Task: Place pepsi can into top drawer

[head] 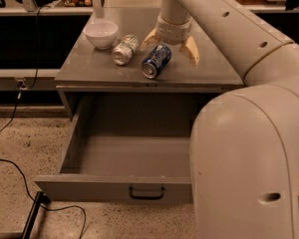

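The pepsi can (156, 61) lies on its side near the front edge of the surface (84, 69), just above frame centre. Its far end sits between the tips of the gripper (170, 46), whose jaws are released and spread wide, apparently lined up to close across it. A pale green-and-white can (124, 49) crowds its left side, with a white bowl (100, 34) beyond. Below, the top drawer (89, 187) stands pulled out, offering open room past the edge.
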### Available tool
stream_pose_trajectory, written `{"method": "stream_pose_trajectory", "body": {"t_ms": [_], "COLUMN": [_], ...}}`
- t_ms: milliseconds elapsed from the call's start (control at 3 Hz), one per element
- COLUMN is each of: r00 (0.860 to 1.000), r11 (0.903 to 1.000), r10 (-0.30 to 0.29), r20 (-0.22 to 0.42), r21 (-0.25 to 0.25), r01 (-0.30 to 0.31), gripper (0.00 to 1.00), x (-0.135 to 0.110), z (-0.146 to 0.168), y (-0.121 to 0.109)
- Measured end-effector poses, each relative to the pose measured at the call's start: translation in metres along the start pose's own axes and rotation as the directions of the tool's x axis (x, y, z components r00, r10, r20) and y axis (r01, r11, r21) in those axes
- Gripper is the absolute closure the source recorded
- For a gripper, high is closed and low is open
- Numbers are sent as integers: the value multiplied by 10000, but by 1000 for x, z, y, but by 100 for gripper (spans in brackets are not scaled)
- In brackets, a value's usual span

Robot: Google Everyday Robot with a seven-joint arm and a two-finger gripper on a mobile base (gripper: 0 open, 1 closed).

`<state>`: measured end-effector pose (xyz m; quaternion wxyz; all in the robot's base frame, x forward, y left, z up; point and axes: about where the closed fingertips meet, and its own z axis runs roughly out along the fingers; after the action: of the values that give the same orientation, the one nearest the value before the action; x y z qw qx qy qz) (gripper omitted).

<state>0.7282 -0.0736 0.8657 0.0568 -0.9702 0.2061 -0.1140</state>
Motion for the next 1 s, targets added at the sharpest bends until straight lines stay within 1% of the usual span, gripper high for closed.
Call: {"method": "stream_pose_trajectory", "body": {"t_ms": [333, 667, 1000], "r00": [9995, 9989, 9980], "r11": [9990, 9979, 9976], "r10": [320, 452, 540], "r20": [5, 126, 328], "r21": [-313, -475, -450], "r01": [-320, -445, -525], "gripper": [0, 16, 39], "x": [1, -2, -6], "z": [14, 25, 33], "y": [-3, -7, -9]}}
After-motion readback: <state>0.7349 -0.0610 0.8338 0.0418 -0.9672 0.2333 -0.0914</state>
